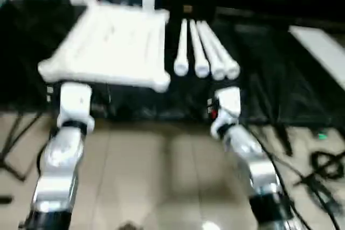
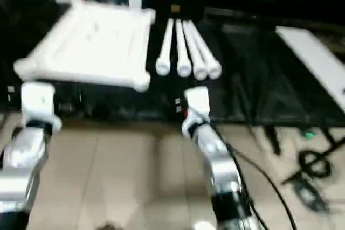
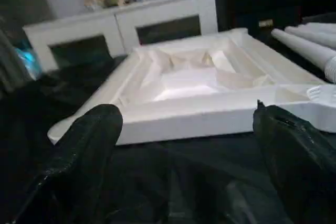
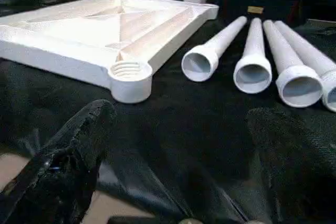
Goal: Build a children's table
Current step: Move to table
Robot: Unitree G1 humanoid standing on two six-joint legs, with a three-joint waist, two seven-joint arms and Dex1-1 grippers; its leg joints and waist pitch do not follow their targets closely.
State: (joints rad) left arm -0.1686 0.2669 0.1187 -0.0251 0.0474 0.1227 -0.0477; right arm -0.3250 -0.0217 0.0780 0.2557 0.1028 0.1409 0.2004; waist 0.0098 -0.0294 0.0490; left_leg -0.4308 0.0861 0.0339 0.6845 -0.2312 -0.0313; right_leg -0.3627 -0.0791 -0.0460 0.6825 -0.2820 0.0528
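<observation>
White plastic tabletop [image 1: 110,44]: lies upside down on the black cover [image 1: 269,79], rim and ribs facing up, on the robot's left half of the work area.
Corner socket [image 4: 129,72]: round, threaded inside, open upward, with nothing in it; nearest corner to the legs.
Tube legs [image 1: 205,52]: four, lying side by side just beside the tabletop on its right, apart from it, wide collared ends toward the robot.
Leg ends [image 4: 252,75]: hollow and open, nothing inside as far as visible.
Left gripper [image 3: 189,145]: both black fingers spread wide, holding nothing, aimed at the near edge of the tabletop, not touching it.
Right gripper [image 4: 178,156]: also spread wide and free of any load, aimed at the cover between the corner socket and the nearest leg.
Step in hand: most likely reaching for a first leg; no leg fitted yet, so task at its start.
Doing it well: better to take the leftmost leg [image 4: 212,45], free on its left side; to close around the tube behind the collar, not on the collar; to lift clear of its neighbours so they do not roll.
Seating: to bring the leg upright above the socket, then turn along the thread, with the left gripper steadying the rim.
Other containers: white cabinet [image 3: 126,24] behind with two dark compartments; contents too dark to tell.
</observation>
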